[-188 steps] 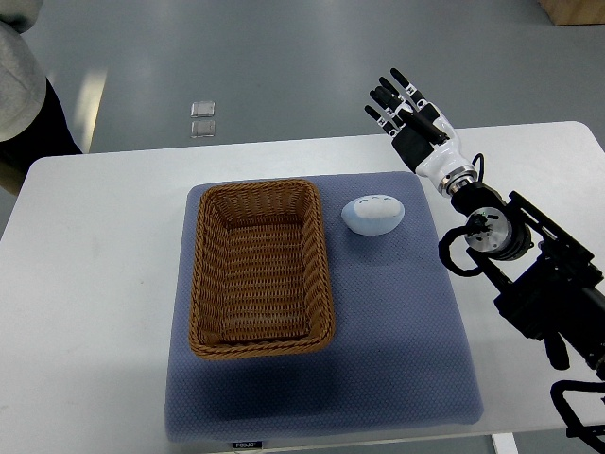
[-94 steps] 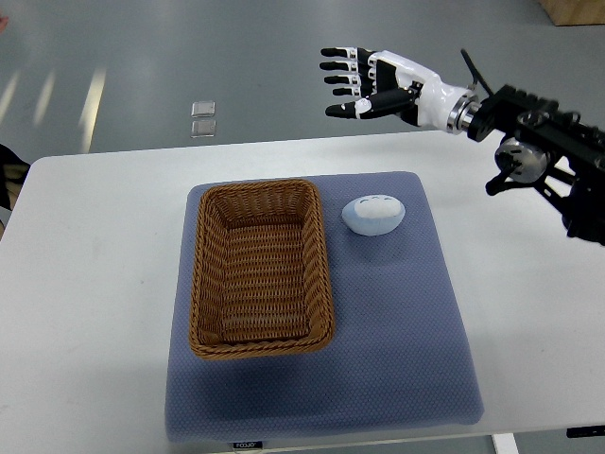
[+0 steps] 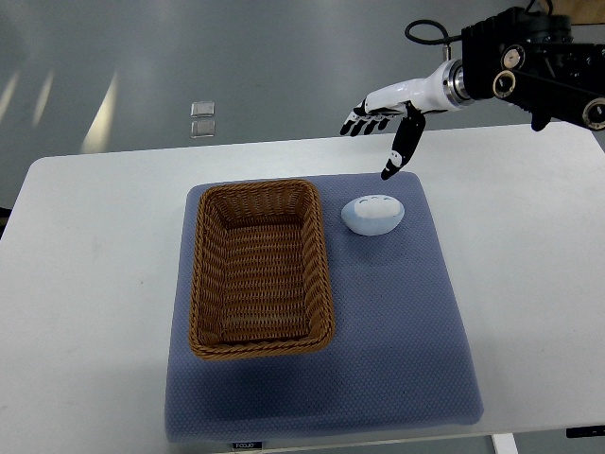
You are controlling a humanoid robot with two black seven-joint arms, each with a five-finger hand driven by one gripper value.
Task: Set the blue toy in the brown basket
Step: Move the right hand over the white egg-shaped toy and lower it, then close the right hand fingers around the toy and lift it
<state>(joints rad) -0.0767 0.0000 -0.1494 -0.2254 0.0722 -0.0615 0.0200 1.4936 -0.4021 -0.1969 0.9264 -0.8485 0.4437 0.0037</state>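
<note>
**Pale blue toy not yet grasped, right hand poised above it**

Pale blue and egg-shaped, the toy (image 3: 372, 214) lies on the grey-blue mat (image 3: 397, 322), just beside the right-hand rim of the brown wicker basket (image 3: 261, 267) and outside it. The basket is empty. Mat and basket sit on the white worktop (image 3: 95, 284).

The right hand (image 3: 382, 123) comes in from the upper right and hangs beyond the toy's far edge, apart from it. Its fingers (image 3: 361, 121) are spread and extended, the thumb (image 3: 397, 151) points down toward the toy, and it holds nothing. The left hand is not in sight.

My reading is that the reach is under way and the grasp has not begun. The risks from here:

- The toy looks smooth and rounded, so fingers closing off-centre could squeeze it out sideways or roll it across the mat.
- A descent that lands the thumb on top instead of around the side could push the toy away.
- The toy sits close to the basket wall, so fingers sweeping on that side could catch the rim and shift the basket.
</note>
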